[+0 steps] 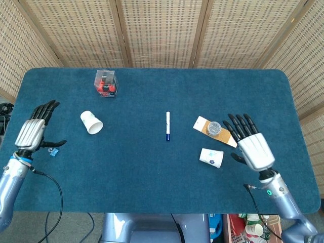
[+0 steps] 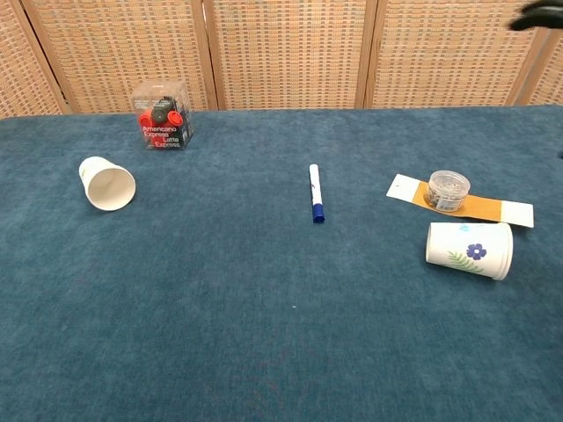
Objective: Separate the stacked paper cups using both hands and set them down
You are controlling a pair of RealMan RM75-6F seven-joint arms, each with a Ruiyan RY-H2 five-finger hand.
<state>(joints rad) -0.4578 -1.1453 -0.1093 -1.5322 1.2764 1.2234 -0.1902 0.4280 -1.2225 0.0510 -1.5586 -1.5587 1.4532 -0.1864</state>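
Observation:
Two white paper cups lie on their sides on the blue table, far apart. One cup point(image 1: 91, 122) point(image 2: 106, 183) is on the left with its mouth facing the front. The other cup point(image 1: 211, 157) point(image 2: 469, 249), printed with a blue flower, lies at the right front. My left hand point(image 1: 34, 132) hovers open at the table's left edge, well left of its cup. My right hand point(image 1: 252, 146) is open with fingers spread, just right of the flowered cup and not touching it. In the chest view only dark fingertips point(image 2: 535, 19) of the right hand show at the top right corner.
A blue-capped white marker point(image 1: 167, 126) point(image 2: 315, 193) lies mid-table. A small clear jar point(image 1: 214, 127) point(image 2: 447, 189) sits on an orange and white card point(image 2: 490, 209) just behind the flowered cup. A clear box with red pieces point(image 1: 106, 83) point(image 2: 161, 127) stands at the back left. A small blue item point(image 1: 53, 151) lies near my left hand.

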